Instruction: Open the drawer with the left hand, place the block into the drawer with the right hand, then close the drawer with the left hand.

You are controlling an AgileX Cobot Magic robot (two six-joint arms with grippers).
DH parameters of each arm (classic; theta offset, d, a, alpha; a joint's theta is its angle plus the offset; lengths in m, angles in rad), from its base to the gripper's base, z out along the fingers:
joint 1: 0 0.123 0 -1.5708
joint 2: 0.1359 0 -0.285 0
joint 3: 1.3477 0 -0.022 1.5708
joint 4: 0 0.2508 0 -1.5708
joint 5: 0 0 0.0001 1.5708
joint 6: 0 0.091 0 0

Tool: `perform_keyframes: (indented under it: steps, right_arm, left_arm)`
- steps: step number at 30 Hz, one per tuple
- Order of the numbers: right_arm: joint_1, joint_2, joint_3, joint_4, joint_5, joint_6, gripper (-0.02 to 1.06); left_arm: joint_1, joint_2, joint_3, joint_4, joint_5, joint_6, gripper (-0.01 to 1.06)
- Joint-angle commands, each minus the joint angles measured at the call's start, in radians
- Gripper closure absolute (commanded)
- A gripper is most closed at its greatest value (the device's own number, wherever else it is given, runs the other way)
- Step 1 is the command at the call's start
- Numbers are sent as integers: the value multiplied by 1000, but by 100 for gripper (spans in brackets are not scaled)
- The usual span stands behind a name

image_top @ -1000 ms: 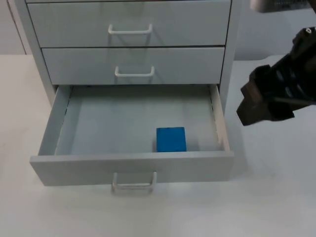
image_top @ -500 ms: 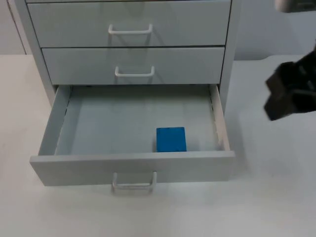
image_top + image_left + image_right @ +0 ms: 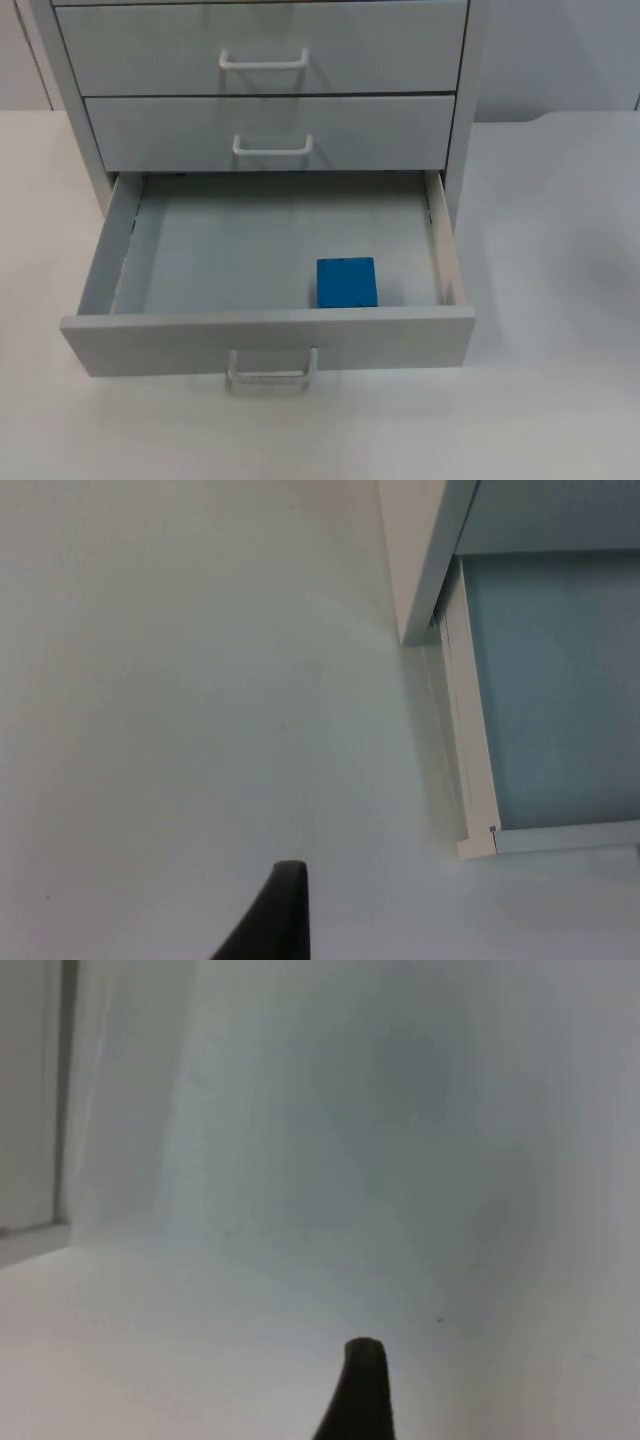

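Block (image 3: 347,282) inside open drawer (image 3: 265,338)

blue block (image 3: 346,283), pale grey drawer (image 3: 268,340), white table (image 3: 540,400)

matt grey drawer (image 3: 265,340), smooth blue block (image 3: 346,282)

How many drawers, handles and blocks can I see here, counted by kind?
Drawers: 3, the top drawer and middle drawer shut, the bottom drawer open
Handles: 3, one on each drawer front
Blue block: 1, lying inside the open drawer
Total: 7
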Motion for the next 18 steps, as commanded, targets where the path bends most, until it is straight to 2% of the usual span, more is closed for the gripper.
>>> perform_keyframes:
  steps: [1,6,18]
  right_arm:
    - [-66,-74,28,12,9,-22,38]
    - [-125,-150,36,23,14,-23,38]
    - [-133,-177,37,23,20,-45,38]
  left_arm:
    - [2,-3,2,-6,-5,-2,0]
    - [2,-3,2,-6,-5,-2,0]
    - [2,-3,2,17,-3,-2,0]
